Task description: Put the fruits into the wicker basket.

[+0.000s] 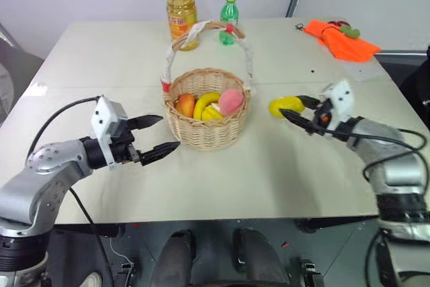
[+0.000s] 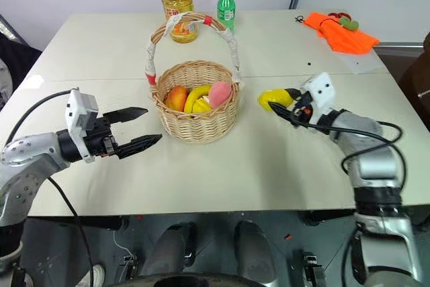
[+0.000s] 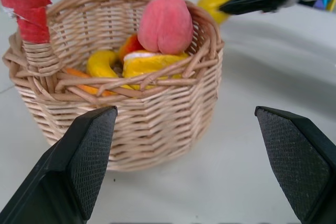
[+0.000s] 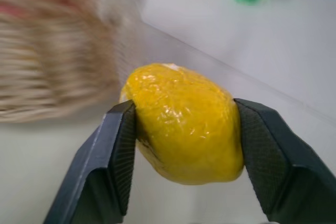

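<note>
Your right gripper (image 1: 290, 112) clamps the lemon (image 1: 285, 106) at the wicker basket's (image 1: 207, 132) three o'clock; lift clear of the rim before releasing. Left gripper (image 1: 158, 135) gapes empty.

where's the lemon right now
The lemon is gripped in the jaws of the right gripper, on the robot's right, just beside the wicker basket and not yet inside it.

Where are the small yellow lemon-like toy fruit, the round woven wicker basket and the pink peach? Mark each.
yellow lemon-like toy fruit (image 4: 184, 124), right wrist view, middle of its skin.
round woven wicker basket (image 1: 205, 134), left eye view, front wall.
pink peach (image 3: 165, 23), left wrist view, its middle.
</note>
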Available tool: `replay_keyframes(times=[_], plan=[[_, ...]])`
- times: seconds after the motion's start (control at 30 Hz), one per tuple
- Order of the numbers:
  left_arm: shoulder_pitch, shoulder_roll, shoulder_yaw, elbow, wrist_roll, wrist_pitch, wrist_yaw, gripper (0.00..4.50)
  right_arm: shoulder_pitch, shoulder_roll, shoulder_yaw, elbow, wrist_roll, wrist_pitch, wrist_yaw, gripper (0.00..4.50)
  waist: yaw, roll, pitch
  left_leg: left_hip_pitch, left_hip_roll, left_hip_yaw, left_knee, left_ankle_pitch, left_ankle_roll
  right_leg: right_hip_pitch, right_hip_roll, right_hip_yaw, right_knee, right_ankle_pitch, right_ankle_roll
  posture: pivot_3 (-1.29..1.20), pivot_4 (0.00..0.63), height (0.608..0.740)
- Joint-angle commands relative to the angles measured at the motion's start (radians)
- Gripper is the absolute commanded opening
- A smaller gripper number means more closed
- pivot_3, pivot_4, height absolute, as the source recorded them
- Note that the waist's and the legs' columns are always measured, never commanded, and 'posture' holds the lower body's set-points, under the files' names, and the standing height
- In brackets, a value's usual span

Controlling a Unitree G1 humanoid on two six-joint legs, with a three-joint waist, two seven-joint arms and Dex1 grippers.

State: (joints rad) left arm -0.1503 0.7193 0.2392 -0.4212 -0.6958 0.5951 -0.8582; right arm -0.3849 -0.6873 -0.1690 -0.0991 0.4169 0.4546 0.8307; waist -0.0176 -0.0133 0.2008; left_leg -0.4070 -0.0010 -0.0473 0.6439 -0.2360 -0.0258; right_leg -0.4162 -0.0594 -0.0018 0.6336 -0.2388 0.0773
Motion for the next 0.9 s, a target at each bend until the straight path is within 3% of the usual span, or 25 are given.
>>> replay_keyframes(times=[0.03, 0.13, 0.23, 0.33, 0.43, 0.47, 0.77, 0.9], plan=[[0.013, -0.017, 0.037, 0.022, 0.009, -0.083, -0.023, 4.50, -0.020, 0.001, -0.018, -0.189, 0.160, 0.110, 0.032, 2.73, -0.002, 0.000, 0.000, 0.001, 0.001, 0.001, 0.000, 0.000, 0.000, 0.000, 0.001, 0.000, 0.000, 0.000, -0.001, 0.00, 0.150, 0.740], [0.024, -0.030, 0.022, 0.042, 0.022, -0.112, -0.031, 4.50, -0.104, 0.080, 0.053, -0.288, 0.210, 0.191, -0.053, 2.73, -0.002, 0.000, 0.000, 0.002, 0.005, 0.001, 0.000, 0.000, 0.000, 0.000, 0.004, 0.000, 0.000, 0.001, -0.003, 0.00, 0.150, 0.740], [0.024, -0.040, 0.012, 0.045, 0.024, -0.120, -0.028, 4.50, -0.211, 0.191, 0.198, -0.276, 0.101, 0.217, -0.173, 2.73, 0.001, 0.000, 0.000, 0.000, 0.010, 0.000, 0.001, 0.000, 0.000, -0.001, 0.010, 0.000, 0.000, 0.003, -0.005, 0.00, 0.150, 0.740], [0.026, -0.047, 0.008, 0.037, 0.025, -0.122, -0.021, 4.50, -0.279, 0.272, 0.260, -0.216, 0.040, 0.244, -0.262, 2.73, 0.007, 0.000, 0.000, -0.001, 0.011, 0.000, 0.001, 0.000, 0.000, -0.003, 0.012, 0.000, 0.000, 0.003, -0.006, 0.00, 0.150, 0.740], [0.035, -0.052, 0.015, 0.027, 0.023, -0.122, -0.014, 4.50, -0.292, 0.291, 0.309, -0.206, -0.008, 0.228, -0.274, 3.78, 0.010, 0.000, 0.000, -0.003, 0.011, 0.000, 0.001, 0.000, 0.000, -0.005, 0.011, 0.000, 0.000, 0.003, -0.006, 0.00, 0.150, 0.740], [0.040, -0.052, 0.017, 0.021, 0.021, -0.122, -0.011, 4.50, -0.290, 0.290, 0.313, -0.210, -0.023, 0.215, -0.278, 4.31, 0.009, 0.000, 0.000, -0.003, 0.011, 0.001, 0.001, 0.000, 0.000, -0.005, 0.010, 0.001, -0.001, 0.003, -0.006, 0.00, 0.150, 0.740], [0.059, -0.075, 0.026, 0.000, 0.009, -0.129, 0.015, 4.50, -0.167, 0.154, 0.121, -0.256, 0.069, 0.156, -0.146, 4.44, 0.008, 0.000, 0.000, -0.003, 0.011, 0.002, 0.001, 0.000, 0.000, -0.005, 0.011, 0.002, -0.001, 0.003, -0.006, 0.00, 0.150, 0.740], [0.038, -0.093, 0.010, 0.013, 0.010, -0.132, 0.012, 4.50, -0.184, 0.183, 0.091, -0.191, 0.050, 0.143, -0.210, 4.44, 0.000, 0.000, 0.000, -0.001, 0.012, 0.006, 0.001, 0.000, 0.000, -0.006, 0.013, 0.003, -0.001, 0.005, -0.008, 0.00, 0.150, 0.740]])
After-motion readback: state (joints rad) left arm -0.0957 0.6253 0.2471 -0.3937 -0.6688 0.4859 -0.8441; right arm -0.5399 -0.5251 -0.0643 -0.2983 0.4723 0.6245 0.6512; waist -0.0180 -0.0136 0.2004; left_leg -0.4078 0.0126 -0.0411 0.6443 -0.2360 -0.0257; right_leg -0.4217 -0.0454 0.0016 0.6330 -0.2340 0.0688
